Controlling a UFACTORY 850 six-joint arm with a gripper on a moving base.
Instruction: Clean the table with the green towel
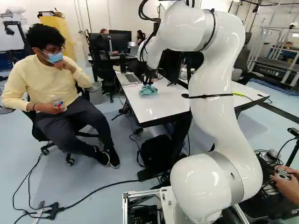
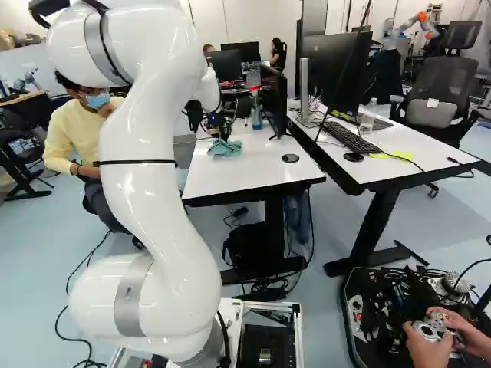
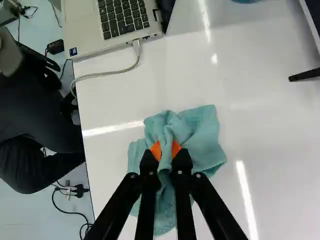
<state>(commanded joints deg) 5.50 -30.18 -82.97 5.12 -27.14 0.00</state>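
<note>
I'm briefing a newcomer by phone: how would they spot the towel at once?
Find the white table with the silver laptop. On it, gripped in the black pincer, is the towel. Unlike the hard laptop, it is soft, crumpled and blue-green.

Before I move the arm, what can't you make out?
- Tabletop under the towel: covered by the towel, wrist view.
- Part of the towel: behind the gripper's fingers, wrist view.
- Rest of the laptop: cut off by the wrist view's edge.
- Finger spacing: too small, both base views.
</note>
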